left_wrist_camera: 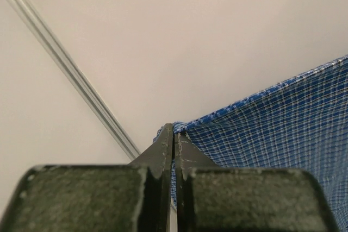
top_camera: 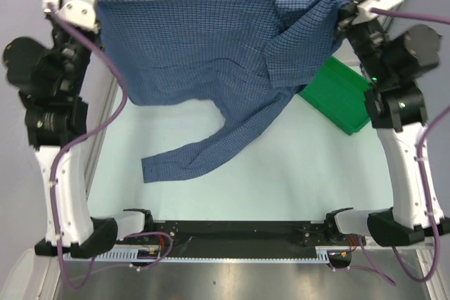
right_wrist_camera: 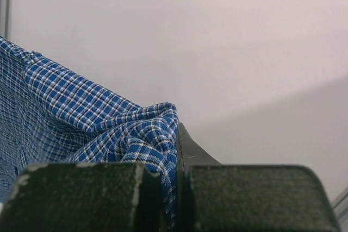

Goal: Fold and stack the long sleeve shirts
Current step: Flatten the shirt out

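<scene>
One blue checked long sleeve shirt (top_camera: 211,47) hangs stretched between my two grippers, lifted high at the back of the table. My left gripper (top_camera: 98,6) is shut on its left corner; in the left wrist view the cloth (left_wrist_camera: 272,134) is pinched between the shut fingers (left_wrist_camera: 187,156). My right gripper (top_camera: 346,10) is shut on the bunched right corner, and the cloth (right_wrist_camera: 136,134) shows draped over one finger in the right wrist view. One long sleeve (top_camera: 204,152) trails down onto the table, its cuff at front left.
A green plastic tray (top_camera: 344,100) lies on the table at the right, partly under the shirt and next to the right arm. The pale table top (top_camera: 281,180) spreads in front. Metal frame posts stand at both back corners.
</scene>
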`<state>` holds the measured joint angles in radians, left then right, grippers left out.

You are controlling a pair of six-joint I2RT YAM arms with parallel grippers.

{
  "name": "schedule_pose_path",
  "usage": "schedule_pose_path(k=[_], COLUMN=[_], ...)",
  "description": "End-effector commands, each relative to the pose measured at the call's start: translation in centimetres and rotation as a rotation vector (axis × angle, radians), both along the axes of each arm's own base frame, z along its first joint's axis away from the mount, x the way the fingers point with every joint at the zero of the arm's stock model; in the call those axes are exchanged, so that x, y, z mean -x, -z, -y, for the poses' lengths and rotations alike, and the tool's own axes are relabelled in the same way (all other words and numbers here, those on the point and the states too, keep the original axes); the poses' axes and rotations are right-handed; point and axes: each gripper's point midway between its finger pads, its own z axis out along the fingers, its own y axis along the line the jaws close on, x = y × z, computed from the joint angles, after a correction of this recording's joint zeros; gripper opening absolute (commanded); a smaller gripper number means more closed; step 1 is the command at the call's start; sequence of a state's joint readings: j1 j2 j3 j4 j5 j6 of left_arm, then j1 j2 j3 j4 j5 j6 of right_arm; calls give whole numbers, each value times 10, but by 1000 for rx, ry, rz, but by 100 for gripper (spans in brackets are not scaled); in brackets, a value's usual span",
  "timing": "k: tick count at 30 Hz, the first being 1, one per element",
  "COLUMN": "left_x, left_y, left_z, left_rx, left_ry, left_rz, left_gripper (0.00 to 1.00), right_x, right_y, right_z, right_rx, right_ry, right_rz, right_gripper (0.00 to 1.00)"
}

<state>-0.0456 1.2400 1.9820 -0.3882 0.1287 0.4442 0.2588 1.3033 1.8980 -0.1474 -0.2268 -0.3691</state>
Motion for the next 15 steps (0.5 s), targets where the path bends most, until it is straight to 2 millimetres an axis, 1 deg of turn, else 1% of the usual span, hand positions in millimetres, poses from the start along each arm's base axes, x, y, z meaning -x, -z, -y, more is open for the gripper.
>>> schedule_pose_path(k=[1,2,3,5,6,8,9,10,11,12,14,15], left_x=[87,98,121,143,166,186,206,215,223,242,255,272], left_y=[-62,-65,-73,-83,-94,-105,-117,-123,-127,-138,-149,-157], left_z=[-35,-36,-30,-30,-31,-32,-33,-33,-33,-32,-31,-31], left_rx=[78,81,73,80,87,100,109,116,132,141,161,169], left_ry=[-151,-149,-120,-112,-114,-113,-111,-108,-98,-88,-69,-60], left_rz=[240,256,299,342,390,432,477,499,515,563,605,648], left_gripper=[0,0,0,0,0,0,0,0,0,0,0,0], right_x=[99,116,138,162,185,202,225,228,238,245,262,265], right_y=[-95,-105,-114,-126,-140,-152,-167,-170,-177,-181,-192,-195], right_z=[64,68,72,78,84,90,96,97,100,101,105,105], right_rx=[-143,-151,-162,-164,-175,-182,-197,-193,-200,-204,-222,-227], right_ry=[176,176,175,179,184,197,199,209,211,213,211,211], right_rz=[302,337,374,415,465,495,550,559,586,606,663,678], right_gripper=[0,0,0,0,0,0,0,0,0,0,0,0])
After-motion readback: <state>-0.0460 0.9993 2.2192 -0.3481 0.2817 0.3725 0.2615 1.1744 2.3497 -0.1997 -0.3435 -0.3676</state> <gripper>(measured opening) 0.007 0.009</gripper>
